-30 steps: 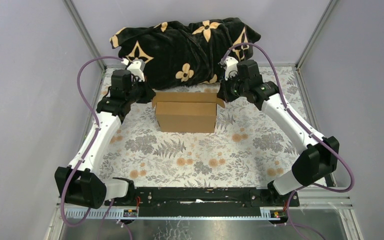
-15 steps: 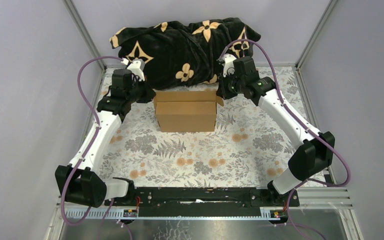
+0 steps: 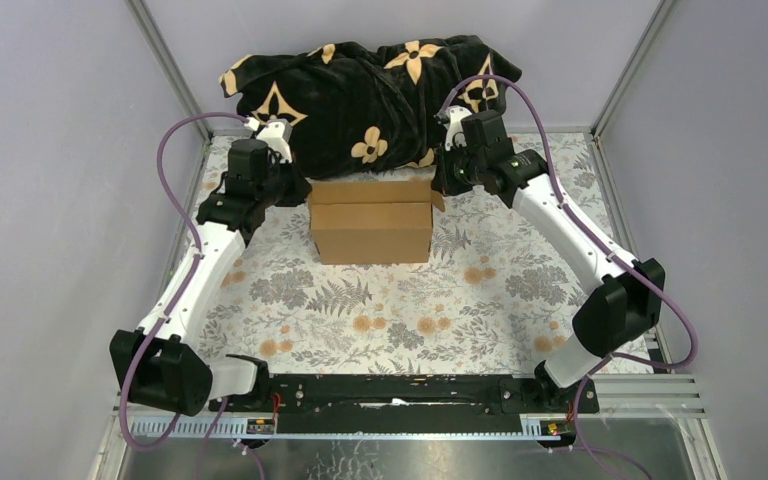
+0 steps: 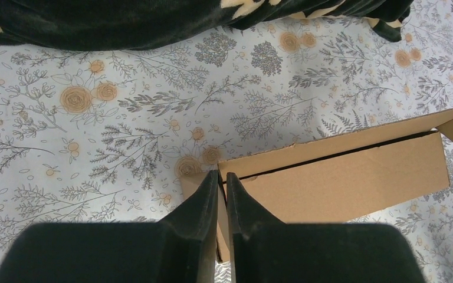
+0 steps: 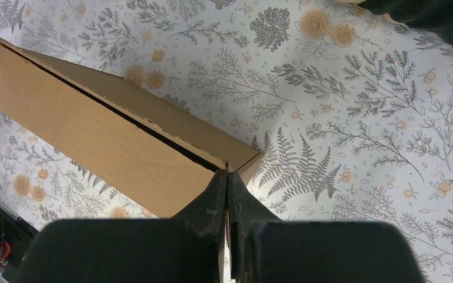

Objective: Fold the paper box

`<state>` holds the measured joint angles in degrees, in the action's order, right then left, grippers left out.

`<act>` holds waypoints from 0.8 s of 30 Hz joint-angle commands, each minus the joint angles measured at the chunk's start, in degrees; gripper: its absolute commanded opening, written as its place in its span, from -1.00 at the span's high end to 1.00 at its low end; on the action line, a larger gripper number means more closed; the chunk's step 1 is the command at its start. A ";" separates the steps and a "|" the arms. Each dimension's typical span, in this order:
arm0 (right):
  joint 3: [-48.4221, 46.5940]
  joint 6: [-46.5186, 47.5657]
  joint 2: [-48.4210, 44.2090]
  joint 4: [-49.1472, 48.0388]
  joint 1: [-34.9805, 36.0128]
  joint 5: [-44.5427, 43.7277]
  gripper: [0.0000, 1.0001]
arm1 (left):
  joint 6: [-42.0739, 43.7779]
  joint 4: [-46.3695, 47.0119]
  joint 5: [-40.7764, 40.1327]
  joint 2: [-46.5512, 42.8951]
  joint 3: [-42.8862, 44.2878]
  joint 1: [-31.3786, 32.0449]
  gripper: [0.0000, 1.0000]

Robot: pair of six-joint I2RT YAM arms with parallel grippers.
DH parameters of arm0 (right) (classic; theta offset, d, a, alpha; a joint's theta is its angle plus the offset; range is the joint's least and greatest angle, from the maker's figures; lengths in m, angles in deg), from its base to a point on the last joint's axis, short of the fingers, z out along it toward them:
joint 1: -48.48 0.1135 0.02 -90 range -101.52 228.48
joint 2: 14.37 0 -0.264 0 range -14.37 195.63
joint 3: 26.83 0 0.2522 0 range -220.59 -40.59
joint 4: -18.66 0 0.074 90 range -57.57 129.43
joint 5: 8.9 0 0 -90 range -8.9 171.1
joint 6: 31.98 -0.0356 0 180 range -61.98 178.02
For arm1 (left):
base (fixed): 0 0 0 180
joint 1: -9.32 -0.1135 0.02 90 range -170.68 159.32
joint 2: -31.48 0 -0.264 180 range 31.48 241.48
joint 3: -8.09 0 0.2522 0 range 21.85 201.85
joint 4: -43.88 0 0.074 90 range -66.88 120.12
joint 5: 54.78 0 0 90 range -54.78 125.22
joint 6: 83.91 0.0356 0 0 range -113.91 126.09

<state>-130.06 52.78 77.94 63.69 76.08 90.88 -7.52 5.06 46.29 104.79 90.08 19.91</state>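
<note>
While both arms reached to the far side of the table, the paper box, plain brown cardboard, sat on the flowered table cover between them, just in front of a heaped black blanket with tan flower shapes. The left gripper met the box at its left end and the right gripper met it at its right end. From the left wrist camera, the left gripper had its two dark fingers drawn in to a thin slit, and an edge of cardboard flap ran between them at the box's near corner. From the right wrist camera, the right gripper had its fingers pressed almost together at the opposite corner of the box, with a thin sliver of tan cardboard showing in the seam between them. A dark gap ran along the box's top, between the long panels, and small end flaps stuck out at both ends.
</note>
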 commanded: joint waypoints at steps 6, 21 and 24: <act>-4.30 -6.72 2.63 0.42 3.09 3.36 1.00 | -0.43 -0.98 2.63 -0.30 -2.15 1.54 0.73; -3.82 -16.64 4.02 -0.10 5.45 -2.19 1.00 | -0.40 -0.52 3.16 -0.55 -3.49 1.54 0.74; -3.45 -18.07 4.02 -0.09 6.28 -3.97 1.00 | -0.45 -0.45 3.24 -0.63 -3.49 1.54 0.74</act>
<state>-133.36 40.15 80.59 65.22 78.20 83.93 -7.48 6.15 45.13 103.92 88.31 19.91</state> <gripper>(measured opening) 0.051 0.137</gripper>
